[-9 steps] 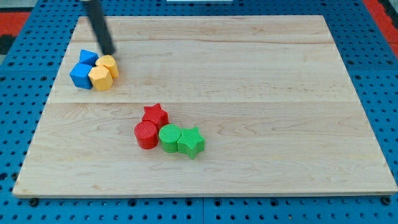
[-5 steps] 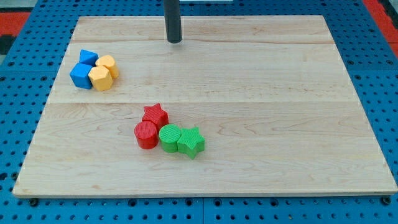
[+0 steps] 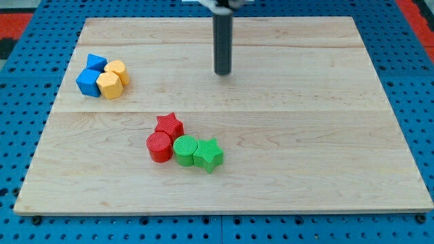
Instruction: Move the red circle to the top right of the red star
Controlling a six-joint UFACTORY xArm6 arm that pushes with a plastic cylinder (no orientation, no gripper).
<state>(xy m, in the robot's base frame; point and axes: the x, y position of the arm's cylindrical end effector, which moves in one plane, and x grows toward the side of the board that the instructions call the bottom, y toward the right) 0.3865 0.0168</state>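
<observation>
The red circle [image 3: 159, 146] sits on the wooden board [image 3: 305, 135], touching the lower left of the red star [image 3: 169, 126]. A green circle [image 3: 184, 150] touches the red circle's right side, and a green star [image 3: 209, 154] sits right of that. My tip [image 3: 222, 72] is above and to the right of this cluster, well apart from it, touching no block.
At the view's upper left is a second cluster: two blue blocks [image 3: 89, 81] [image 3: 97, 62] and two yellow blocks [image 3: 110, 85] [image 3: 118, 70], all touching. Blue pegboard [image 3: 407, 68] surrounds the board.
My tip has moved from beside the blue and yellow cluster at the upper left, rightward along the top of the board, then down and right toward the centre. No block has moved.
</observation>
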